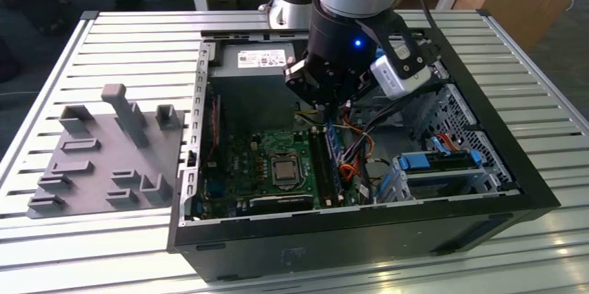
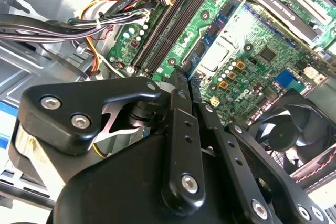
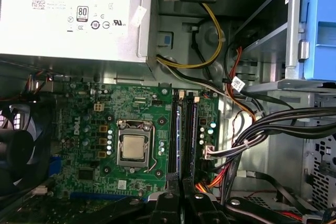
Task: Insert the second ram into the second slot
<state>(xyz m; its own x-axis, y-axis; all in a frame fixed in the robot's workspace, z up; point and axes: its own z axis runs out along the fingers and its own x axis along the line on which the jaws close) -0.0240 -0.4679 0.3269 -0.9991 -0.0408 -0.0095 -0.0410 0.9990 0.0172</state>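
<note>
Here, the arm's black gripper (image 1: 324, 104) hangs inside the open black computer case (image 1: 368, 239), low over the green motherboard (image 3: 105, 108). The thin blue circuit-board ram stick (image 3: 181, 135) stands on edge among the long black memory slots (image 3: 171, 135), one end at the gripper. Whether the gripper clamps it cannot be told.

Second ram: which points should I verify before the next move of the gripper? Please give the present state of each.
1. Case open, motherboard reachable: ok.
2. Gripper in line with the ram slots: ok.
3. Hold on the second ram: cannot tell.
4. Cables lie beside the ram slots, not across them: ok.
5. Whether the second slot is free: cannot tell.
</note>
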